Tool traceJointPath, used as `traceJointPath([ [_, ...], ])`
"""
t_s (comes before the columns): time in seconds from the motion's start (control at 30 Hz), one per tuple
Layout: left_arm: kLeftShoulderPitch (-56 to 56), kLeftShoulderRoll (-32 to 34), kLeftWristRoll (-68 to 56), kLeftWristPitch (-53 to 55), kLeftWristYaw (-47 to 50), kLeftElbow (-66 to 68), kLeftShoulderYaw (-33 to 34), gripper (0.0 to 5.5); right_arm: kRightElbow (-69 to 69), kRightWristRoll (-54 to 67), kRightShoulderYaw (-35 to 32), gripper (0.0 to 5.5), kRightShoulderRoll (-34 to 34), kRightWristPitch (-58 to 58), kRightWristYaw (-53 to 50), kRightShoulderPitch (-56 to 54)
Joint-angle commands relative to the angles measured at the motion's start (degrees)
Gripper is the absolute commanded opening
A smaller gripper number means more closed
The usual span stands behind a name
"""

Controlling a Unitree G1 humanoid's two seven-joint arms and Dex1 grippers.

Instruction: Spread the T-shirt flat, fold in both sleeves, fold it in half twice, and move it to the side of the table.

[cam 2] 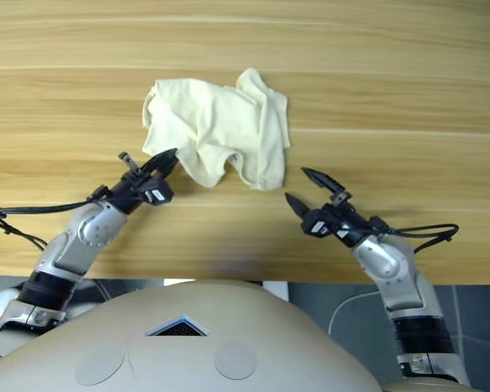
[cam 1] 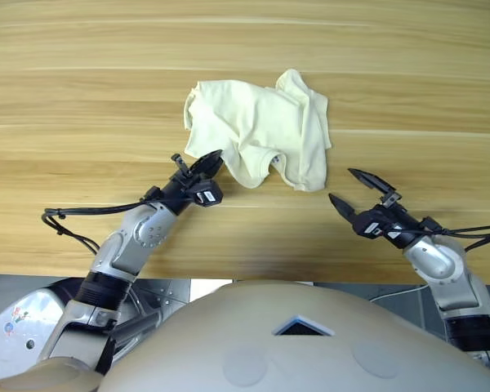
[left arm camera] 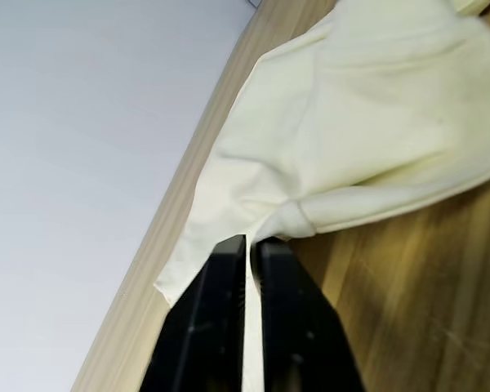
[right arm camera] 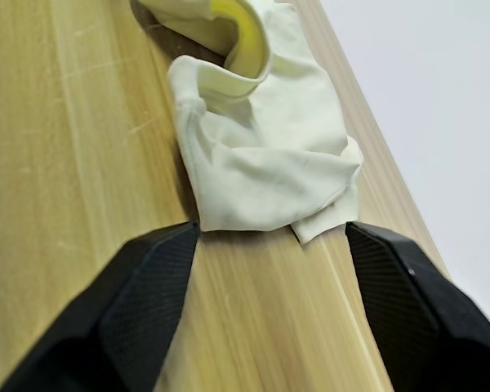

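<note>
Left eye view: we are seeing the T-shirt [cam 1: 257, 131], pale cream, lying crumpled in a bunched heap on the wooden table [cam 1: 82, 98], near the middle, with folds and an open loop of hem facing the robot. The left pincer [cam 1: 211, 162] is touching the near-left edge of the heap. The right pincer [cam 1: 347, 189] is resting low over the table, near the near-right corner of the cloth but apart from it, its two fingers spread wide.

Right eye view: we are getting the same layout, nothing extra.

Left wrist view: here we are getting what the head views are not giving. The left pincer [left arm camera: 249, 245] is closed, its fingers pressed almost together with a thin strip of cream cloth between them, so it is gripping the T-shirt [left arm camera: 351, 139] at its edge. The cloth is fanning out beyond the tips, with a rolled hem crossing just past them.

Right wrist view: the right pincer [right arm camera: 271, 233] is gaping open and holding nothing. The T-shirt [right arm camera: 261, 155] is lying just beyond the fingertips, one corner poking toward the gap. A brighter yellow patch is showing inside a fold at the far end.
</note>
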Motion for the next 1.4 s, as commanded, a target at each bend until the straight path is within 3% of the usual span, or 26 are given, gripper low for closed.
traceJointPath([
  [0.03,3.84,1.86,1.99,3.04,-1.94,3.24,-1.03,0.03,0.37,-0.62,0.59,3.35,0.08,0.33,-0.66,-0.77],
  [0.3,4.23,2.55,1.1,2.97,-1.89,3.35,-0.14,0.03,0.18,-0.8,1.2,3.35,0.09,0.6,-1.54,-0.77],
  [0.5,6.54,1.18,-9.37,2.81,1.41,-0.87,10.25,0.03,1.02,-3.22,2.17,3.35,-0.1,1.15,-1.96,-2.17],
  [0.67,7.4,1.62,-9.46,4.78,3.97,-2.02,16.35,0.03,1.35,-4.96,3.65,3.35,-0.47,1.01,-1.9,-2.23],
  [0.97,7.74,-0.52,-9.3,4.25,3.4,-2.62,15.74,0.03,-1.02,-4.34,5.34,3.35,-1.99,1.18,-0.22,-0.33],
  [1.4,7.08,-1.8,-9.58,3.75,2.14,-2.69,13.11,0.03,-0.51,-5.24,14.86,3.35,2.02,2.78,2.23,-5.08],
])
